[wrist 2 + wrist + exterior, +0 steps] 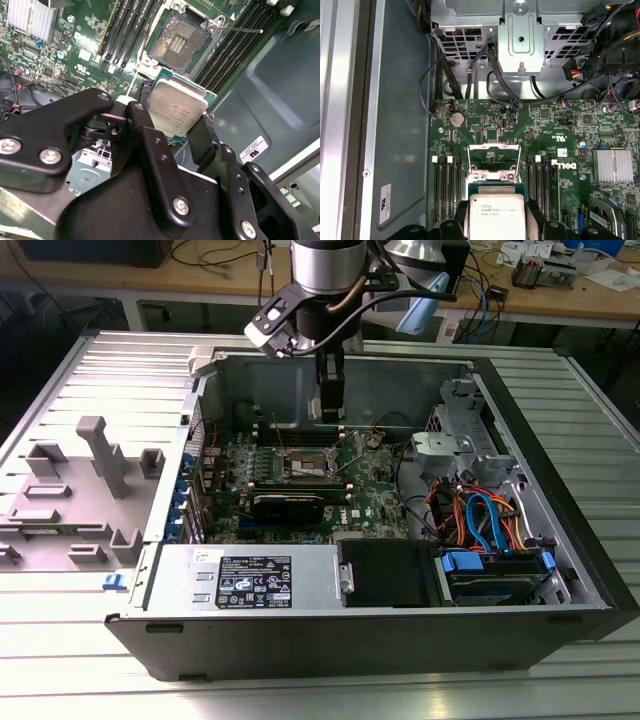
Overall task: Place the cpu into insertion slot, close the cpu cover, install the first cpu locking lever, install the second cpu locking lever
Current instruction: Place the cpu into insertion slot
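Silver-grey cpu (pixel 177 111) held by opposite edges between black fingers (pixel 145 131) of gripper (pixel 174 127), closed just to chip width. I note insertion slot (pixel 177 42) on green motherboard (pixel 87 35) uncovered, contacts exposed; chip near it, not touching. Print on chip top and white label (pixel 385 202) on case wall, not transcribed.

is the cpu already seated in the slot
No, the cpu sits clamped in the end effector, apart from the slot, whose contacts lie bare.
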Motion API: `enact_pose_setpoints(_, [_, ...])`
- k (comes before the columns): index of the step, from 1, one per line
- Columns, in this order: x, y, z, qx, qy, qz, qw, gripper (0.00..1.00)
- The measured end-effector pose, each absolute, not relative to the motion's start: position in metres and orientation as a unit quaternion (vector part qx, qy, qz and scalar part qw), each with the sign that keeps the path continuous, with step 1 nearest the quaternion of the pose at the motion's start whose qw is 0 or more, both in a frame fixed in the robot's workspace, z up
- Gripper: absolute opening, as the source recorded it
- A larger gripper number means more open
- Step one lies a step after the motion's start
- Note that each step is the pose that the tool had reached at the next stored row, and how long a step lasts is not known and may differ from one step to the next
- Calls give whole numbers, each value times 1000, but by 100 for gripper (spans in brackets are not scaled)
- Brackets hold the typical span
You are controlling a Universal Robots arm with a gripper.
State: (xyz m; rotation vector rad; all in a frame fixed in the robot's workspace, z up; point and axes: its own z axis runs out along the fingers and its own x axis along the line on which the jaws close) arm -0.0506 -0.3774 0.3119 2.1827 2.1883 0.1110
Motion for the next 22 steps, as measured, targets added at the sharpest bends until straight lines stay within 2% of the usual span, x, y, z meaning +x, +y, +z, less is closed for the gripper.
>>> enact_pose_setpoints(22, [-74, -378, 274, 701, 711, 39, 26, 54])
